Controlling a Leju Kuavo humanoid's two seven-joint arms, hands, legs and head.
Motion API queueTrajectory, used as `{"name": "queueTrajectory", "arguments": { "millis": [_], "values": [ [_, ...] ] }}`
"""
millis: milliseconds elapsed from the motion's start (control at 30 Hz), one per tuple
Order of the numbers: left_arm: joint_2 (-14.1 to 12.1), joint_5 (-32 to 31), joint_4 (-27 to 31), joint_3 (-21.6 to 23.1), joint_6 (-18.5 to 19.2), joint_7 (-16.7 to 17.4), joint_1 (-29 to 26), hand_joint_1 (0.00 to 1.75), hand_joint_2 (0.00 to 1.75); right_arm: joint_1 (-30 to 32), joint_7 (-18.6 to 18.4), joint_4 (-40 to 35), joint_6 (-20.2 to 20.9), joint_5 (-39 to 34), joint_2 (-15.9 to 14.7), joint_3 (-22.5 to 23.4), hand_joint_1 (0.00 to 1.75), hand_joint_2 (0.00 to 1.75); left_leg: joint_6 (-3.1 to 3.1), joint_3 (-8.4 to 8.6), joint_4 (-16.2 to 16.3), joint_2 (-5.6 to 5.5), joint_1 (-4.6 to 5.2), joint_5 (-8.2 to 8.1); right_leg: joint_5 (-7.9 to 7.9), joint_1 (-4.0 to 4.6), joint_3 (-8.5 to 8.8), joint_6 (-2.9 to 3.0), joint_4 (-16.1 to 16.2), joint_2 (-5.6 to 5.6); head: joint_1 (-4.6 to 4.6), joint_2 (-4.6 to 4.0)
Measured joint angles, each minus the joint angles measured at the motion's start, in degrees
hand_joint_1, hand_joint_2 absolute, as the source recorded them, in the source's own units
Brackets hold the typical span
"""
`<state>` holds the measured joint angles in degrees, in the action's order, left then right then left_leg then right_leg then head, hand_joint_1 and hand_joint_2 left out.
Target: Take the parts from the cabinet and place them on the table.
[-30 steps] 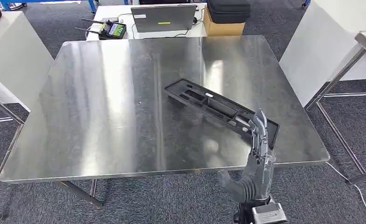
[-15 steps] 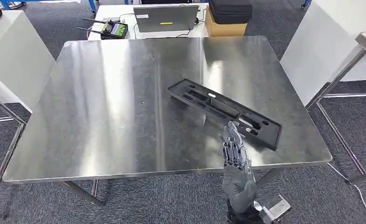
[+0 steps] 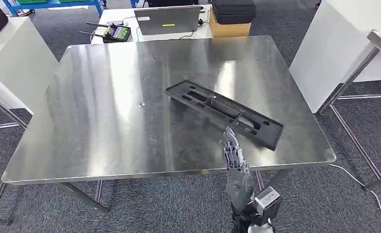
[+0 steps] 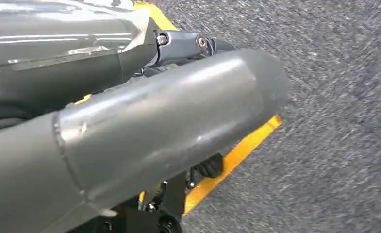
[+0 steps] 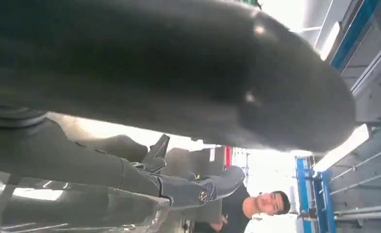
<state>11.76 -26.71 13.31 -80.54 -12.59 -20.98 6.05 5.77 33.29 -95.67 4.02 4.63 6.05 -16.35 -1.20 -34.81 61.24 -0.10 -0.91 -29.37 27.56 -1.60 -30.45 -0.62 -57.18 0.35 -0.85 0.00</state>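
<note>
We find the black part (image 3: 223, 112) lying flat on the steel desk (image 3: 106, 121), toward its right front. The right hand (image 3: 235, 162) hovers near, fingers apart, holding nothing. We judge the part stiff, light plastic; grip a long edge. Left hand: cannot tell.

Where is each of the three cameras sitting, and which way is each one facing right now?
Head view: high on the body, looking down at the steel table and black part; right hand rises from below, empty.
Left wrist view: behind the left hand, facing grey carpet.
Right wrist view: behind the right hand, tilted up toward a person and blue racking.
Shared: the right hand shows in head and right wrist views.
</note>
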Motion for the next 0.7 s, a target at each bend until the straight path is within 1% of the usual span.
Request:
{"name": "queueTrajectory", "arguments": {
  "millis": [33, 67, 100, 133, 167, 200, 233, 267, 300, 333, 400, 433, 467, 500, 533, 567, 600, 633, 667, 700],
  "values": [
    [0.02, 0.18, 0.0, 0.0, 0.02, 0.11, 0.02, 0.0, 0.0, 0.04, 0.02, 0.15, -0.13, 0.15, 0.13, 0.09, 0.0, 0.0, 0.24, -1.51, 4.16, -0.05, -0.03, -3.22, -0.4, 0.18, -0.45, 0.53, -0.02, -0.06, 0.02, 0.0],
    [0.04, 0.24, 0.0, 0.0, 0.02, 0.15, 0.01, 0.0, 0.0, 0.12, 0.02, 0.29, -0.15, 0.28, 0.24, 0.13, 0.0, 0.0, 0.47, -3.16, 8.82, -0.04, -0.07, -5.8, -0.76, 0.34, -0.99, 0.86, -0.07, -0.13, 0.04, -0.02],
    [0.07, 0.26, 0.0, 0.0, 0.02, 0.26, 0.01, 0.0, 0.0, 0.25, 0.02, 0.42, -0.17, 0.35, 0.29, 0.2, 0.0, 0.0, 0.57, -4.4, 12.82, -0.04, -0.12, -7.49, -1.13, 0.53, -1.5, 0.98, -0.12, -0.17, 0.02, -0.02],
    [0.07, 0.31, 0.0, -0.02, 0.02, 0.31, 0.0, 0.0, 0.0, 0.43, 0.02, 0.61, -0.2, 0.37, 0.31, 0.26, 0.0, 0.0, 0.58, -4.58, 14.8, -0.04, -0.15, -7.78, -1.47, 0.73, -1.95, 0.93, -0.13, -0.21, 0.07, -0.02],
    [0.07, 0.31, 0.0, -0.02, 0.02, 0.35, 0.01, 0.0, 0.0, 0.49, 0.02, 0.77, -0.2, 0.37, 0.31, 0.33, 0.0, 0.0, 0.44, -3.33, 13.68, -0.04, -0.16, -6.71, -1.85, 0.87, -2.37, 0.93, -0.15, -0.22, 0.04, 0.0],
    [0.07, 0.31, 0.0, -0.02, 0.0, 0.42, 0.01, 0.0, 0.0, 0.51, 0.02, 0.88, -0.22, 0.41, 0.33, 0.37, 0.0, 0.0, 0.19, -0.92, 10.36, -0.04, -0.16, -4.89, -2.15, 0.91, -2.71, 0.84, -0.16, -0.21, 0.04, 0.0],
    [0.07, 0.35, 0.02, -0.04, 0.0, 0.42, 0.01, 0.0, 0.0, 0.54, 0.02, 0.9, -0.26, 0.55, 0.42, 0.44, 0.0, 0.0, -0.11, 2.4, 5.36, -0.04, -0.15, -2.98, -2.43, 0.97, -2.98, 0.68, -0.16, -0.16, 0.07, 0.0],
    [0.07, 0.55, 0.02, -0.04, 0.02, 0.42, 0.1, 0.0, 0.0, 0.56, -0.06, 0.9, -0.3, 0.67, 0.57, 0.55, 0.0, 0.0, -0.61, 6.45, -0.65, -0.13, -0.12, -1.51, -2.77, 1.03, -3.08, 0.5, -0.17, -0.09, 0.02, 0.0],
    [0.05, 0.74, 0.02, -0.04, 0.13, 0.42, 0.26, 0.0, 0.0, 0.64, -0.11, 0.9, -0.35, 0.83, 0.66, 0.61, 0.0, 0.0, -0.92, 8.74, -4.48, -0.29, 0.07, -2.3, -3.08, 1.19, -3.26, 0.32, -0.2, -0.1, 0.02, -0.02],
    [0.07, 0.77, 0.02, -0.04, 0.41, 0.42, 0.28, 0.0, 0.0, 0.71, -0.2, 0.9, -0.5, 0.87, 0.72, 0.72, 0.0, 0.0, -0.82, 8.43, -4.02, -0.29, 0.34, -1.41, -3.47, 1.27, -3.24, -0.22, -0.01, -0.17, 0.28, -0.02],
    [0.17, 0.83, 0.02, -0.04, 0.54, 0.37, 0.23, 0.0, 0.0, 0.87, -0.39, 0.92, -0.79, 0.9, 1.1, 0.83, 0.0, 0.0, -1.12, 7.92, -4.26, -0.3, 0.85, -1.14, -4.25, 1.03, -3.44, -0.99, 0.03, -0.3, 0.0, 0.0],
    [0.26, 0.88, 0.02, -0.04, 0.57, 0.35, 0.19, 0.0, 0.0, 1.06, -0.52, 0.9, -0.81, 0.94, 1.14, 0.9, 0.0, 0.0, -1.58, 7.44, -4.66, -0.2, 0.9, -0.42, -4.77, 1.16, -3.62, -1.56, 0.36, -0.26, 0.11, -0.02],
    [0.48, 0.96, 0.02, -0.07, 0.61, 0.35, 0.18, 0.0, 0.0, 1.13, -0.61, 0.92, -0.83, 1.03, 1.09, 1.07, 0.0, 0.0, -2.1, 6.86, -5.5, 0.16, 0.14, 0.72, -4.4, 1.56, -4.16, -1.67, -0.47, -0.19, 0.09, -0.02],
    [0.52, 0.96, 0.04, -0.09, 0.63, 0.26, 0.25, 0.0, 0.0, 1.34, -0.63, 0.96, -0.83, 1.05, 1.12, 1.34, 0.0, 0.0, -2.32, 6.0, -5.8, 0.19, 0.47, 1.35, -1.86, 1.5, -5.62, -1.17, -1.9, -0.19, 0.05, -0.02],
    [0.52, 0.99, 0.09, -0.09, 0.7, 0.22, 0.25, 0.0, 0.0, 1.41, -0.66, 0.98, -0.83, 1.07, 1.12, 1.47, 0.0, 0.0, -2.77, 5.22, -5.73, 0.48, 0.42, 2.06, 1.55, 1.44, -6.94, -0.48, -5.19, -0.19, 0.61, -0.02],
    [0.54, 1.01, 0.11, -0.09, 0.72, 0.2, 0.19, 0.0, 0.0, 1.45, -0.72, 1.03, -0.83, 1.09, 1.07, 1.55, 0.0, 0.0, -2.67, 4.4, -5.72, 0.57, 0.56, 2.67, 4.55, 1.43, -7.76, -0.16, -9.37, -0.19, 0.81, 0.0],
    [0.63, 1.12, 0.13, -0.11, 0.72, 0.22, 0.11, 0.0, 0.0, 1.47, -0.72, 1.12, -0.83, 1.11, 1.09, 1.75, 0.0, 0.0, -2.66, 3.55, -5.67, 0.7, 0.77, 3.3, 6.61, 1.37, -8.56, -0.14, -13.64, -0.21, 0.85, 0.0],
    [0.63, 1.16, 0.15, -0.15, 0.74, 0.22, 0.11, 0.0, 0.0, 1.56, -0.72, 1.18, -0.83, 1.11, 1.1, 1.77, 0.0, 0.0, -2.64, 2.67, -5.57, 0.84, 0.82, 3.92, 7.03, 1.35, -8.73, -0.56, -16.54, -0.21, 1.01, -0.02],
    [0.66, 1.2, 0.2, -0.24, 0.74, 0.22, 0.12, 0.0, 0.0, 1.67, -0.74, 1.29, -0.83, 1.11, 1.09, 1.79, 0.0, 0.0, -2.58, 1.83, -5.53, 0.93, 0.84, 4.47, 6.15, 1.35, -7.9, -1.19, -17.26, -0.22, 0.92, 0.0],
    [0.66, 1.29, 0.22, -0.26, 0.81, 0.22, 0.12, 0.0, 0.0, 1.76, -0.74, 1.33, -0.83, 1.14, 1.07, 1.84, 0.0, 0.0, -2.47, 1.0, -5.38, 0.96, 0.83, 5.05, 4.27, 1.34, -5.9, -2.0, -15.65, -0.22, 0.98, 0.0]
  ]
}}
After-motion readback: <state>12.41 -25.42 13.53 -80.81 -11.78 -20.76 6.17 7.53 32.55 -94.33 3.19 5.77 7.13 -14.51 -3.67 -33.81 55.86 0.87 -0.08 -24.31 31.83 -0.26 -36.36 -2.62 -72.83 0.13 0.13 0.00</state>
